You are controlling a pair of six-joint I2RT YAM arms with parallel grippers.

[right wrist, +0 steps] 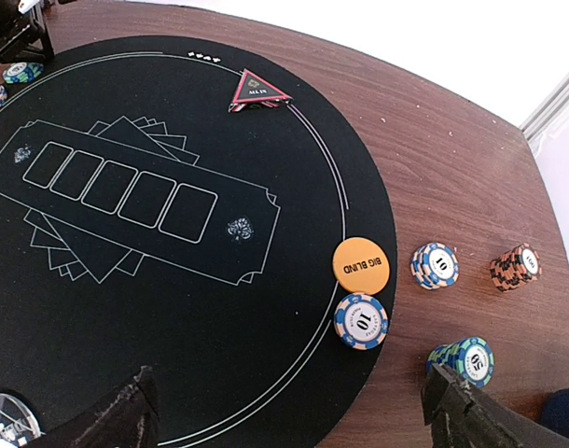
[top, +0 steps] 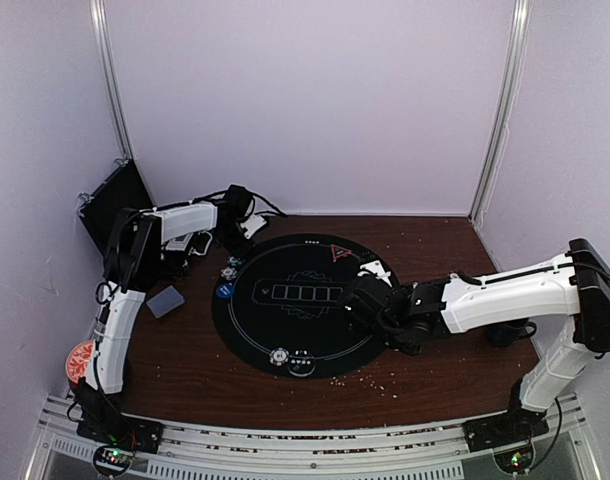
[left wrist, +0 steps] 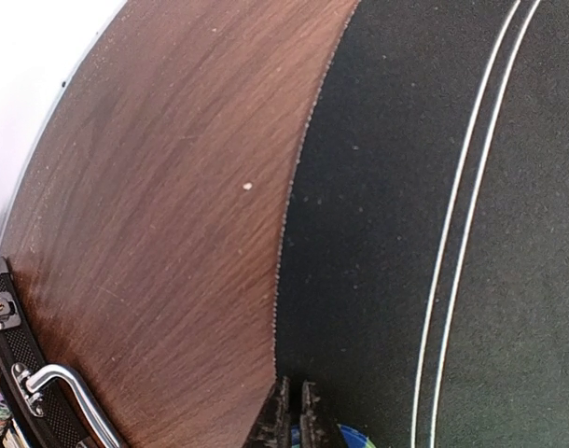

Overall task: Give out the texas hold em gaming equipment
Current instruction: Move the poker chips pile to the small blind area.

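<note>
Two claws: right claw [right wrist: 286, 397] wide open, empty, over black mat [right wrist: 294, 140]; left claw [left wrist: 294, 406] closed, fingertips together.

btn [right wrist: 361, 265] on mat [right wrist: 173, 327] edge, chip stacks [right wrist: 435, 266] beside

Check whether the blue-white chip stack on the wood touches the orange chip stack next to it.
Apart. The right wrist view shows a strip of bare table between the blue-white chip stack and the orange chip stack.

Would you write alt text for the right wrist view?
Black mat on a wooden table: orange button and chip stack at its right edge, three stacks beyond, red triangle at top. The open gripper frames the bottom.
</note>
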